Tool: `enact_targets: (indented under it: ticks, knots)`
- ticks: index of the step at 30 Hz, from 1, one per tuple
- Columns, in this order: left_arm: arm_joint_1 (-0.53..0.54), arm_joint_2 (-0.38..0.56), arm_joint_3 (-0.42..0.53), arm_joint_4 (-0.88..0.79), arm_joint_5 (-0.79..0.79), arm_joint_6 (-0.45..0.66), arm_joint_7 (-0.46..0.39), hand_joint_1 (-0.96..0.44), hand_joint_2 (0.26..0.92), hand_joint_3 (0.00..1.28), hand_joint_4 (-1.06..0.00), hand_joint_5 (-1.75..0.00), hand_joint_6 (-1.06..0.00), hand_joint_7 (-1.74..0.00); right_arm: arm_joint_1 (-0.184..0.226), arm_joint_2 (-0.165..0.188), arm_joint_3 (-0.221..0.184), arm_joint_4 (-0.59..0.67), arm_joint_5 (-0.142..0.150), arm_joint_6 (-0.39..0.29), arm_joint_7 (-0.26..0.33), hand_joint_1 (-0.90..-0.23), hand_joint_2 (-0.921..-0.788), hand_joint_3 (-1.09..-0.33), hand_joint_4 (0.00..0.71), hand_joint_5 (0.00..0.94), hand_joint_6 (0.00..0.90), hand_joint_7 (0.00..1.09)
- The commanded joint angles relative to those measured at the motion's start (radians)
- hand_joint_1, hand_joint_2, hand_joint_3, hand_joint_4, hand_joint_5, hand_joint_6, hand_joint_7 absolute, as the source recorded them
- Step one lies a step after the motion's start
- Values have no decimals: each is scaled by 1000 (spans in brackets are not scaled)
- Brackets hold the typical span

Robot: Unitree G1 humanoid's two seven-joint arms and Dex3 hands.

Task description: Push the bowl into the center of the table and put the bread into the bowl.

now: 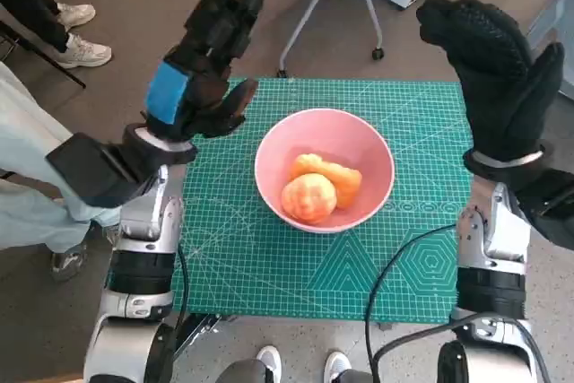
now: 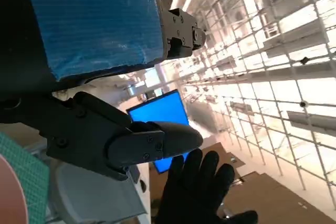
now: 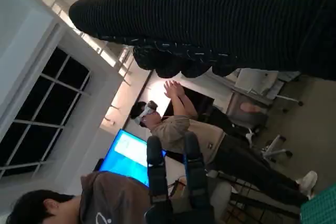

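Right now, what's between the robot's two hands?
In the head view, the pink bowl sits on the green mat between the raised left hand and right hand. Two pieces of bread lie inside it.

Pink bowl [image 1: 325,169]; orange, perhaps golden, bread [image 1: 309,197]; green gridded mat [image 1: 269,257].

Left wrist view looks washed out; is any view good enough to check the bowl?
Left wrist view: bright glare from ceiling lights, bowl only a blurred sliver at the edge. Right wrist view: dim, no bowl. Head view: evenly lit and sharp, bread clearly inside the bowl.
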Motion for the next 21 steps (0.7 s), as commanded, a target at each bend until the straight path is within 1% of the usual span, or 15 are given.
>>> enact_targets:
  ticks: [1,7,12,14,15,17,21]
  knots:
    - [18,-18,9,-24,-22,-8,-7,-785,921,548,0,0,-94,-44,-6,-14,6,37,-22,-17,-4,-684,-921,-742,195,0,177,182]
    - [23,-32,5,-44,-27,24,5,-782,921,539,-34,-16,-136,-75,-21,-22,7,64,-31,-29,-5,-685,-921,-742,190,0,176,175]
    - [25,-42,7,-56,-31,46,10,-777,921,526,-65,-29,-175,-111,-24,-23,15,56,-42,-19,-14,-686,-921,-741,188,0,192,179]
    - [23,-43,8,-57,-31,53,10,-777,921,519,-77,-19,-121,-242,-23,-24,18,50,-46,-13,-17,-687,-921,-741,188,0,196,180]
    - [22,-43,8,-58,-30,55,10,-781,921,516,-85,-12,-61,-374,-23,-25,20,48,-47,-11,-18,-688,-921,-740,187,0,199,181]
    - [19,-43,8,-56,-27,56,10,-782,921,513,-88,-8,-31,-443,-22,-28,22,43,-49,-6,-21,-690,-921,-738,187,0,200,180]
    - [15,-41,5,-53,-22,57,7,-780,921,510,-93,-6,-7,-487,-23,-34,27,33,-50,4,-25,-692,-921,-734,187,0,203,180]
